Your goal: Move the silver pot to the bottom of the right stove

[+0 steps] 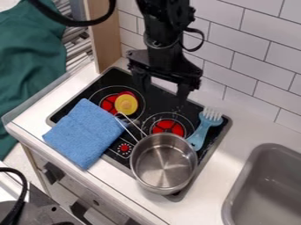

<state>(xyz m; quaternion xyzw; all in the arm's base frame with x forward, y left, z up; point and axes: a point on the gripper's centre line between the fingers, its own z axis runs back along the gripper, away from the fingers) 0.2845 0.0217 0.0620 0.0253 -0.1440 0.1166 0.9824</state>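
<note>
Camera view: around the smooth black stove (108, 79), with its two round red burners (169, 127), my one gripper (162, 93) hangs at one o'clock, fingers spread wide. One shiny, round metal pot (163, 162) sits at five o'clock, one nubby blue cloth (85, 132) at nine, one bristled brush (200, 135) at three, one yellow disc (126, 104) at eleven.

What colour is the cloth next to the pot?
The cloth is blue, and you can see it best in the camera view.
</note>
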